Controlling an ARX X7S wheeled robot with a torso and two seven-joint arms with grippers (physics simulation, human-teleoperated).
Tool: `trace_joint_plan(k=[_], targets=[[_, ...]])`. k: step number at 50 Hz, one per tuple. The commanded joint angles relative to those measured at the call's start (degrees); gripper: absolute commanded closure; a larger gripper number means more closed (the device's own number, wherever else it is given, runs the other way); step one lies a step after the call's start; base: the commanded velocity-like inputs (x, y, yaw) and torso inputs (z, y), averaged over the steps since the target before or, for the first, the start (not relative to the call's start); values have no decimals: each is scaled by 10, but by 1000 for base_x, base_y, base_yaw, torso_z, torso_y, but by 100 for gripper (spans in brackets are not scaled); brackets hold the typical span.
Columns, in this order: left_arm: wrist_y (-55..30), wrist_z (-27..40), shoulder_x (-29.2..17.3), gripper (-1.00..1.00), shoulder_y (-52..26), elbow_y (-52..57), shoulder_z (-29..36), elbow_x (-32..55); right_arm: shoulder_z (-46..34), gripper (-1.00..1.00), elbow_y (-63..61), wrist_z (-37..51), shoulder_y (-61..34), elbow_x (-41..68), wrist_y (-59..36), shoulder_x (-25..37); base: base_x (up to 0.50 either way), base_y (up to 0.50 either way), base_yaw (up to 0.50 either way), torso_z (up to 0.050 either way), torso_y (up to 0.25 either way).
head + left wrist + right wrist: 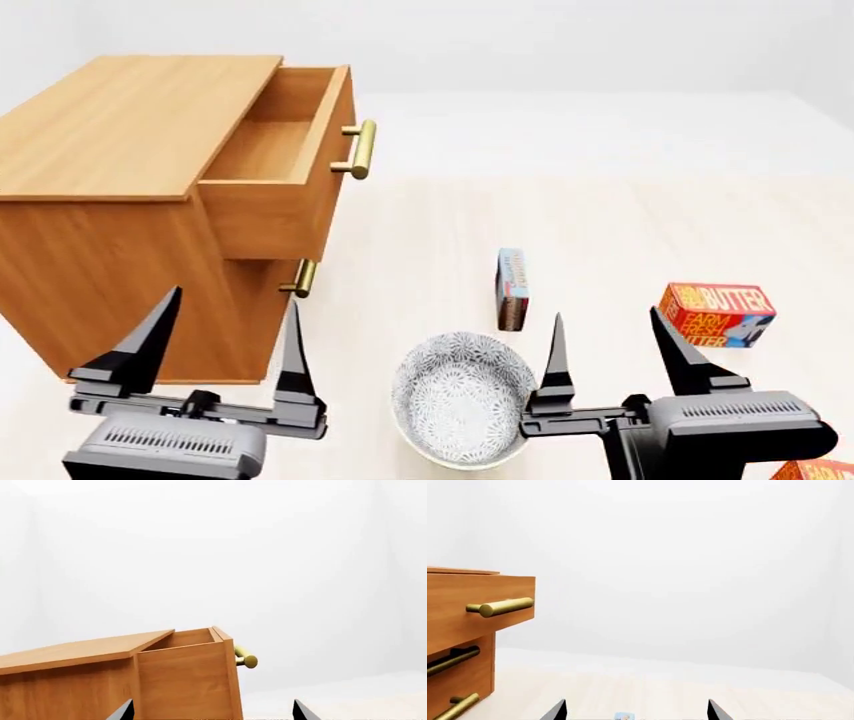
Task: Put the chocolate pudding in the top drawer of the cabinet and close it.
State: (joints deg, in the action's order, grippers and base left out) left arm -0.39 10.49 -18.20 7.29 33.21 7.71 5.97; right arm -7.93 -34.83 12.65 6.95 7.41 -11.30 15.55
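Note:
The chocolate pudding [513,288], a thin blue and red box with a dark edge, stands on its edge on the floor ahead of my right gripper; a sliver of it [624,716] shows in the right wrist view. The cabinet [114,130] stands at the left with its top drawer [274,140] pulled open and empty; its brass handle [358,148] faces right. The drawer also shows in the left wrist view [187,675] and the right wrist view [474,605]. My left gripper [220,345] is open and empty beside the cabinet's front corner. My right gripper [611,350] is open and empty.
A patterned white bowl [461,398] sits on the floor between my grippers. A red-orange butter box [717,313] lies at the right, and another butter box [814,470] shows at the bottom right corner. The lower drawer [260,290] is shut, with its handle [302,277] showing.

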Motion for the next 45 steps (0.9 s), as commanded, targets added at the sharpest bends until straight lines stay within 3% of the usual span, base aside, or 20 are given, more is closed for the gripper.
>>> trace_joint_plan(k=[1,17,24,36,45], targets=[[2,1,-3,-100,-1,-5,6,-3,-3,-100,-1,3,0,6,-4,5,0,0,0,0,0],[-12,3,-7,-100,-7,-1,8,3,-5,-100,-3,12,-4,9,-13,8,43,0,0,0,0],[-69,1,-15,-100,-28,32,9,16,-6,-100,0,18,-8,11,-21,7,0,0,0,0,2],[-298,-22,-59,-100,-143,155,-6,118,-15,-100,15,21,-18,12,-26,7,0,0,0,0,0],[-598,18,-55,-100,-363,212,-72,290,-20,-100,18,23,-18,12,-26,10,0,0,0,0,0]])
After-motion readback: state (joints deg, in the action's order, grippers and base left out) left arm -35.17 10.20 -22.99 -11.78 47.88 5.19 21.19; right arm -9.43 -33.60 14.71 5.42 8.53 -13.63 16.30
